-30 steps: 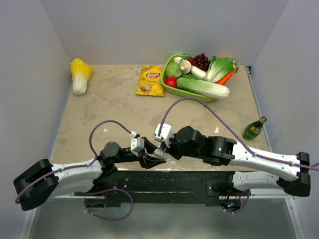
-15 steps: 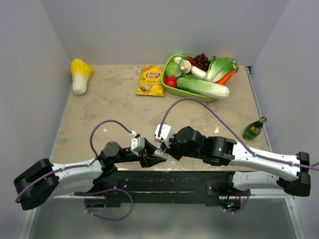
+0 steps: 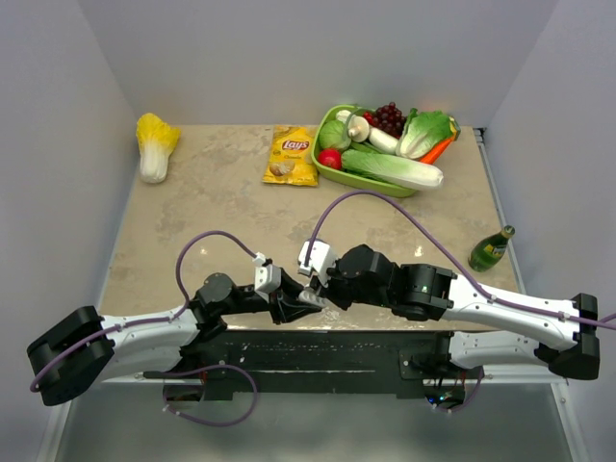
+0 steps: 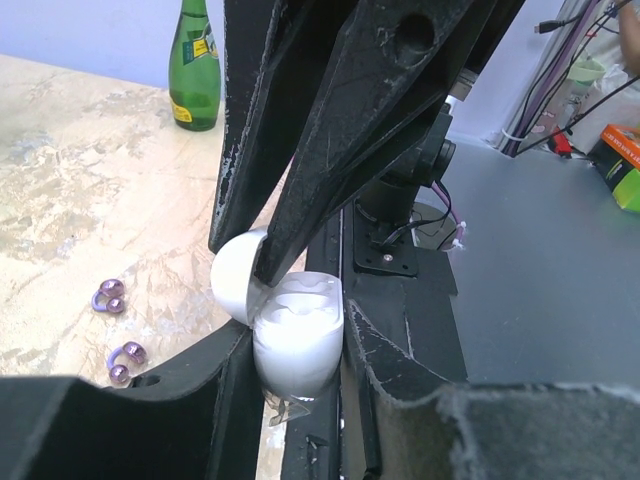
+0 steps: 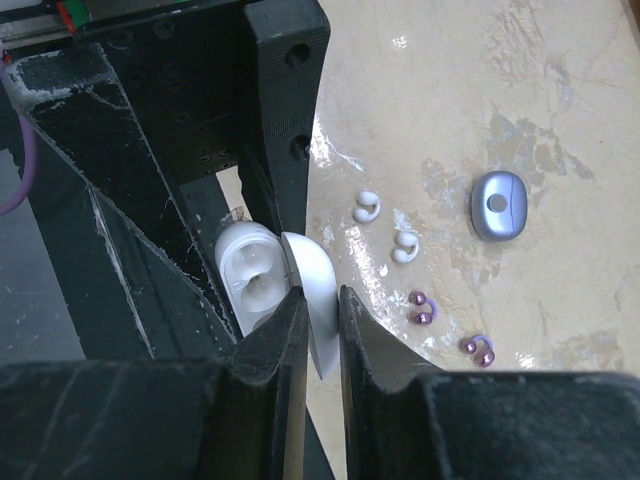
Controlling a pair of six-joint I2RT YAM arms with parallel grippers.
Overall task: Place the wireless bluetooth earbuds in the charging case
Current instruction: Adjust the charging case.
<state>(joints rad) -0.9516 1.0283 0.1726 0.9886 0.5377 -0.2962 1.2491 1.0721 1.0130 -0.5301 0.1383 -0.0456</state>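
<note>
A white charging case [image 4: 297, 335] is held open in the air above the table's near edge. My left gripper [image 4: 300, 352] is shut on its body, and its two round wells [image 5: 250, 280] show empty. The raised lid [image 5: 322, 300] is pinched between the fingers of my right gripper [image 5: 320, 322], which is shut on it. From above, both grippers [image 3: 287, 306] [image 3: 310, 296] meet over the case. Two white wireless bluetooth earbuds [image 5: 367, 207] [image 5: 405, 247] lie loose on the table. Two purple ones [image 5: 422, 308] [image 5: 478, 350] lie nearer, also seen by the left wrist camera [image 4: 108, 296] [image 4: 124, 362].
A closed purplish-grey case [image 5: 498, 205] lies beyond the earbuds. A green bottle [image 3: 491, 249] stands at the right. At the back are a chips bag [image 3: 291, 155], a green basket [image 3: 322, 166] of vegetables and a cabbage [image 3: 155, 144]. The black mounting plate [image 3: 318, 351] runs along the near edge.
My left gripper's fingers have closed in onto the white case body. The right gripper has kept its hold on the lid and has not moved.
</note>
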